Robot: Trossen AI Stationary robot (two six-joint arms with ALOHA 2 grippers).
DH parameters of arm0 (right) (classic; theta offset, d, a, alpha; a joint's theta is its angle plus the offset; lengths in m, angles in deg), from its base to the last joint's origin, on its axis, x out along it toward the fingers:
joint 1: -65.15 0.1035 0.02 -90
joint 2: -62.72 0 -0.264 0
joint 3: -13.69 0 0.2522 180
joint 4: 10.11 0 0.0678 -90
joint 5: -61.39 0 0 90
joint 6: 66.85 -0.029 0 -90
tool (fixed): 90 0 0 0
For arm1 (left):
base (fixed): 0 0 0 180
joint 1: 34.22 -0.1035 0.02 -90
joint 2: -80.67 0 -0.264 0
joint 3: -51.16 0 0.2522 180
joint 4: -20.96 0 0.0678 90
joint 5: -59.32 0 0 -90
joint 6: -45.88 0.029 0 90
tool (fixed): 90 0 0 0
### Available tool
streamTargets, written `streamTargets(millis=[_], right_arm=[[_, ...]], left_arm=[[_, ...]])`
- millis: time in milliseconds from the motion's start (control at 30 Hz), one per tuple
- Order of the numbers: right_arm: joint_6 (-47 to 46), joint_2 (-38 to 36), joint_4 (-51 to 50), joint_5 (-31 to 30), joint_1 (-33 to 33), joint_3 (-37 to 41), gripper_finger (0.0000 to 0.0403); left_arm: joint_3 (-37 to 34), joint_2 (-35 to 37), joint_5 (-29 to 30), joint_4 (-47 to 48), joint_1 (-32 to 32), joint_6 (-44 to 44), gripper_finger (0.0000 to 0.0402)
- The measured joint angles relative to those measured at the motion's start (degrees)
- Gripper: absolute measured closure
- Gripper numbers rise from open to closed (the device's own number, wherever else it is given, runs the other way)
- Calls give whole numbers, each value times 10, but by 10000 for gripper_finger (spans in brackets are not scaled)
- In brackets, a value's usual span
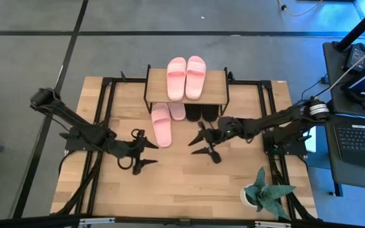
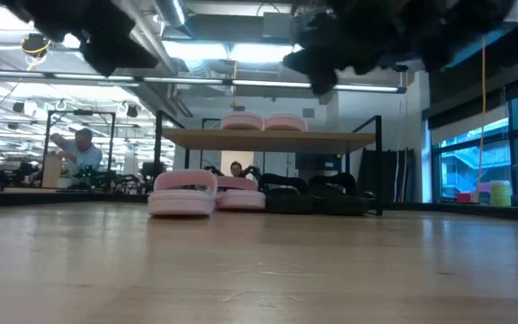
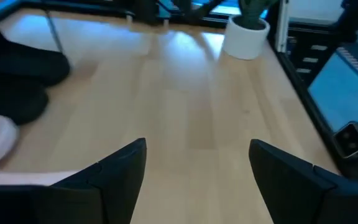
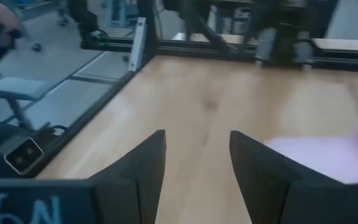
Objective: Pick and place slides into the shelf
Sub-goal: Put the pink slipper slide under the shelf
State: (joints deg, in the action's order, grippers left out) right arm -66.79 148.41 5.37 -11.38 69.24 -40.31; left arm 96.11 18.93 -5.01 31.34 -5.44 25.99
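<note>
As far as the overhead shows, the job is nearly done: two pink slides (image 1: 186,77) sit side by side on the shelf (image 1: 217,88) top board, and the black pair (image 1: 201,113) is tucked under it on the lower tier, right side. One pink slide (image 1: 177,111) is mostly in on the lower left. What's left is the last pink slide (image 1: 162,124), which lies on the surface (image 1: 182,183) just in front of the shelf's left half, its far end at the shelf edge, most of it sticking out toward the near side.

Left gripper (image 1: 142,152) hangs over the surface near-left of that slide, fingers (image 3: 114,177) wide apart, nothing between them. Right gripper (image 1: 206,143) hangs to the near-right of the slide, in front of the black pair, fingers (image 4: 138,171) partly apart, also holding nothing. Neither touches a slide.

My read: last slide needs pushing or lifting into the lower left slot beside its mate; left arm is closer.

Writing: only a pale partial mark on the dark block in the right wrist view, looks like "6N" or similar, can't confirm. No brand readable on the slides.
</note>
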Motion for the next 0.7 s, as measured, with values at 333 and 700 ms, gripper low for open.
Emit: streamTargets(millis=[333,700], right_arm=[[-41,197,-37,11,2,-176,223],[-94,351,-99,80,1,-316,223]], left_arm=[[-98,79,2,-131,0,63,125],[-113,126,-21,-141,2,87,125]])
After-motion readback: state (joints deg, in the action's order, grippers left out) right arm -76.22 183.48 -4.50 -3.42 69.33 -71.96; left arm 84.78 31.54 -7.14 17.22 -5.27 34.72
